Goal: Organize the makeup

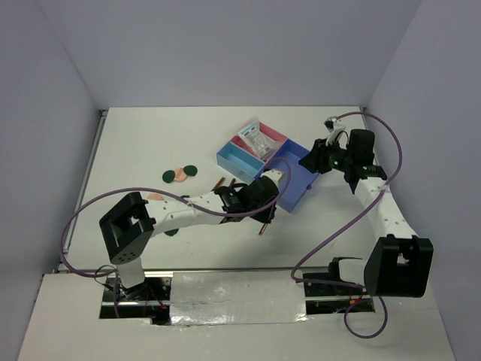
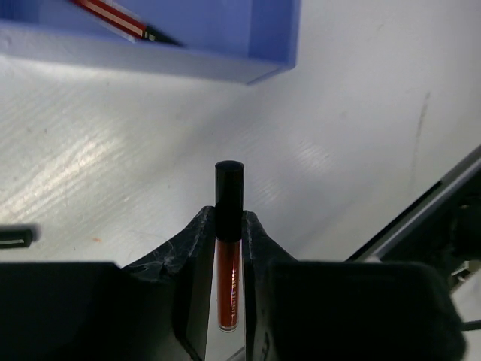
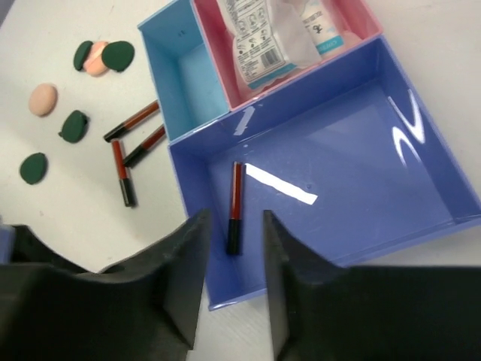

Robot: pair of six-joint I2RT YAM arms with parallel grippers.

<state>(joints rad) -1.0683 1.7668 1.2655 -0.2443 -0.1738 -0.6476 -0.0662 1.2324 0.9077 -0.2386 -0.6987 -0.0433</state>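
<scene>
My left gripper [image 2: 228, 216] is shut on a red-and-black stick [image 2: 228, 263], black cap forward, held just off the near corner of the blue tray [image 2: 150, 59]; in the top view it [image 1: 264, 214] is at table centre. My right gripper [image 3: 234, 233] is open and empty above the tray's large blue compartment [image 3: 361, 143], where one stick [image 3: 235, 207] lies. Three more sticks [image 3: 131, 122] lie on the table left of the tray. Green and peach discs [image 3: 96, 59] are scattered farther left. Two white packets [image 3: 259, 37] lie in the pink compartment.
The light-blue compartment [image 3: 192, 75] holds nothing. The left arm's cable [image 1: 75, 226] loops over the table's left side and the right arm's cable [image 1: 391, 150] arcs on the right. Grey walls enclose the table on three sides.
</scene>
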